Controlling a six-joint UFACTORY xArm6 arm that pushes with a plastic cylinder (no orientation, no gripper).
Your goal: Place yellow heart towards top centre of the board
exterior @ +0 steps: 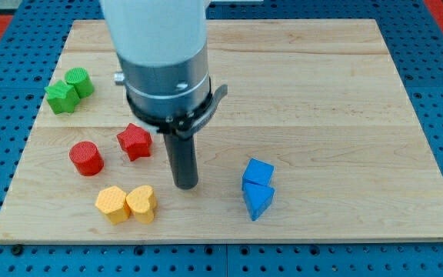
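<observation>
Low down, yellow heart [141, 203], upright, touching yellow hexagon [112, 205], my tip [186, 185] just beside; no fingers.

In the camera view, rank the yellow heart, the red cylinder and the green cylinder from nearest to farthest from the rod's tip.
Measured from my tip:
1. yellow heart, just to the view's lower left of the tip, apart from it.
2. red cylinder, farther to the view's left, past the red star.
3. green cylinder, near the board's upper left corner, beside the green star.
</observation>
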